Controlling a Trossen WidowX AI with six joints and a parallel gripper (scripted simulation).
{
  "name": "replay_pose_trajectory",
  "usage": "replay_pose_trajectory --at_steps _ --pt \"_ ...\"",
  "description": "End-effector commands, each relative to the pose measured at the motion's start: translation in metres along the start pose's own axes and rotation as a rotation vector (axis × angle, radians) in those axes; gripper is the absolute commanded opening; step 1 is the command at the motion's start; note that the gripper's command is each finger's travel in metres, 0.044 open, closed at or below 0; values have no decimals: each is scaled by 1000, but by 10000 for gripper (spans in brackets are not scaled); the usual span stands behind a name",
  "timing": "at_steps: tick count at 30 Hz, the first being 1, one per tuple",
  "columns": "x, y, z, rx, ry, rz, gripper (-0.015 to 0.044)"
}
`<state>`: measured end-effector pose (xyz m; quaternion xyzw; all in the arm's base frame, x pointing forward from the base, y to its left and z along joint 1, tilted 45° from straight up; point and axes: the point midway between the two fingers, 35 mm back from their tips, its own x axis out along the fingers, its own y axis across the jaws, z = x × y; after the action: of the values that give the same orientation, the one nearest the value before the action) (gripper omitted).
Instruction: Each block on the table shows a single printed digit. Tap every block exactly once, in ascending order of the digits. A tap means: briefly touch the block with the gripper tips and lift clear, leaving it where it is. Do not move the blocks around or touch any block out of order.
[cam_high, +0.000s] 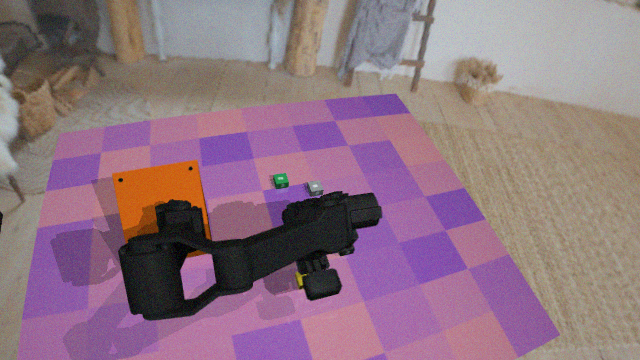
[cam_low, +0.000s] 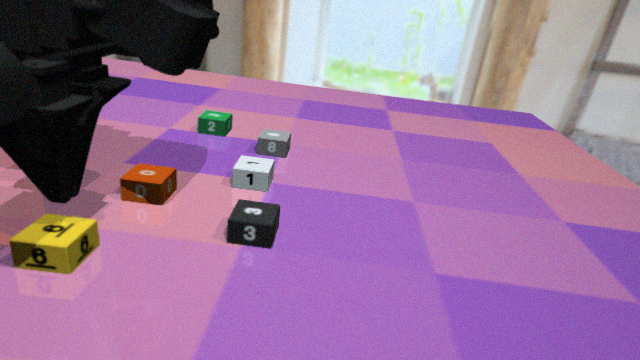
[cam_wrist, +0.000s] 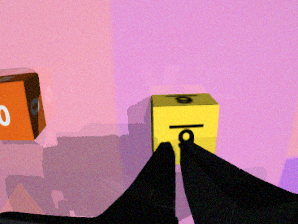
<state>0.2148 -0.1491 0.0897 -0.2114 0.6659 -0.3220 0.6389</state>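
Observation:
A yellow block (cam_high: 300, 281) (cam_low: 54, 245) (cam_wrist: 162, 117) shows digit 6, underlined. My gripper (cam_low: 65, 199) (cam_wrist: 174, 151) is shut and empty, its tips just above the yellow block; contact is not clear. In the top view the tips are hidden behind the arm. An orange block (cam_low: 148, 185) (cam_wrist: 17, 110) shows 0, a white block (cam_low: 252, 175) shows 1, and a black block (cam_low: 253, 225) shows 3. A green block (cam_high: 281, 181) (cam_low: 215, 124) shows 2, and a grey block (cam_high: 315, 188) (cam_low: 273, 144) shows 8.
An orange square plate (cam_high: 155, 190) with dark dots at its corners lies under the arm's base on the left of the checkered table (cam_high: 440, 315). The arm covers part of the table's middle in the top view. The orange block is close beside the gripper.

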Motion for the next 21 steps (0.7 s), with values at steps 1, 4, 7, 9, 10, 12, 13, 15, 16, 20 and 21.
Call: replay_pose_trajectory --at_steps 1,4,7,9,10,12,13,15,16,20,21 --pt "5 -1 -1 -2 0 -5 20" --pt "10 -1 -1 -2 0 -6 20" --pt "15 -1 -1 -2 0 -6 20" --pt "18 -1 -1 -2 0 -7 20" --pt "20 -1 -1 -2 0 -7 20" --pt "22 -1 -2 -2 0 -7 20" --pt "22 -1 -2 -2 0 -7 20" --pt "22 -1 -2 -2 0 -7 20" --pt "22 -1 -2 -2 0 -7 20" --pt "-6 -1 -1 -2 0 -5 20" --pt "-8 -1 -1 -2 0 -6 20"
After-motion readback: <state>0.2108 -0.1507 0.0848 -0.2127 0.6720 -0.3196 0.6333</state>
